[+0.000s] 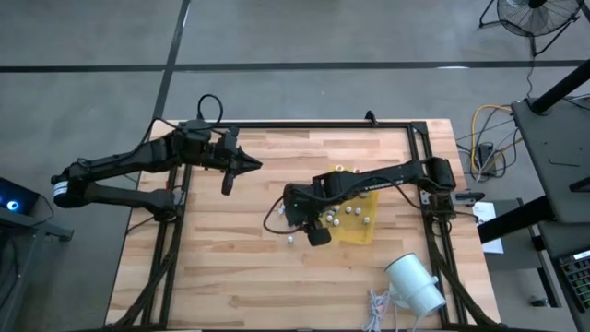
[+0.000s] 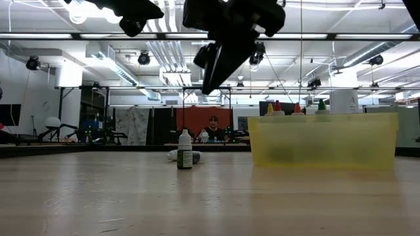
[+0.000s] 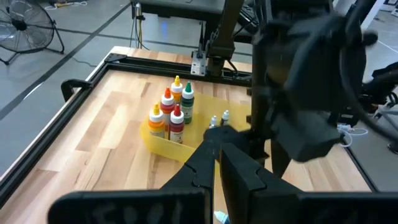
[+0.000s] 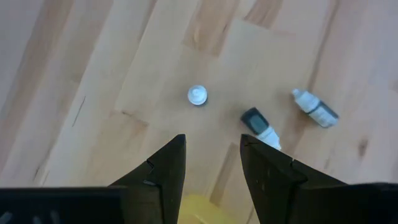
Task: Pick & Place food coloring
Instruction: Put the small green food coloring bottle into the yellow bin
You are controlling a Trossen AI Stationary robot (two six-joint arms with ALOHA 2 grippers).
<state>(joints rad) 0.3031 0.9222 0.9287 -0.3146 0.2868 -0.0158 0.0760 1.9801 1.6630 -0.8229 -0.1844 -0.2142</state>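
Hand-high food coloring bottles (image 3: 172,113) with orange, red, yellow and green tops stand upright in a shallow yellow tray (image 1: 367,231); their tops (image 2: 295,108) show above its wall in the low view. Tiny whitish vials lie in the tray (image 1: 346,214) and on the wood beside it. One vial (image 4: 197,95) stands upright (image 2: 185,149). Two more lie on their sides (image 4: 261,127) (image 4: 316,109). My right gripper (image 4: 211,146) hangs open above the table, over these loose vials (image 1: 318,235), and touches nothing. My left gripper (image 1: 251,166) waits shut (image 3: 217,158), raised near the table's far left.
A big white cylinder (image 1: 415,281) lies near the table's right near corner, with a white cable (image 1: 378,309) beside it. A black frame (image 1: 313,126) runs round the table's edges. Bare wood (image 1: 212,258) stretches left of the tray. A person (image 2: 213,124) sits in the room beyond.
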